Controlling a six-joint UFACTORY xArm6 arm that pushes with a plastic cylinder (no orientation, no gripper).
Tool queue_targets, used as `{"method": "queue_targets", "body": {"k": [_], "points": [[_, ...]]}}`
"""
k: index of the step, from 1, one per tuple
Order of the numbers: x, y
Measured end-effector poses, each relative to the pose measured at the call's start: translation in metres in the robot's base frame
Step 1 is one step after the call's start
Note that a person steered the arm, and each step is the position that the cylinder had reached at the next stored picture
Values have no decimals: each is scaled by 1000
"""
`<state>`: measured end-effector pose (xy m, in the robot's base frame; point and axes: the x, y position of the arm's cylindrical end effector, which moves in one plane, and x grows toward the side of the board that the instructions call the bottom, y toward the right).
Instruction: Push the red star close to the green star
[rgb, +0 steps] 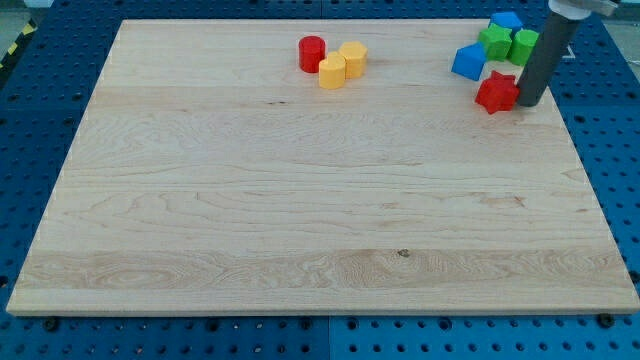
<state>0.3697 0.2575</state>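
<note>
The red star (495, 92) lies near the board's top right corner. The green star (494, 42) sits just above it, toward the view's top, with a short gap between them. My tip (528, 104) is at the red star's right side, touching or nearly touching it. The dark rod rises from there to the view's top right.
A blue block (467, 62) lies left of the red star, a green block (525, 44) right of the green star, a blue block (506, 21) above it. A red cylinder (312, 53) and two yellow blocks (332, 71) (353, 57) sit at top centre. The board's right edge (580, 150) is close.
</note>
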Motion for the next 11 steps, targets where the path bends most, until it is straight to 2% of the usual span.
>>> {"method": "queue_targets", "body": {"k": [1, 4, 11], "points": [[25, 3], [28, -26], [-32, -26]]}}
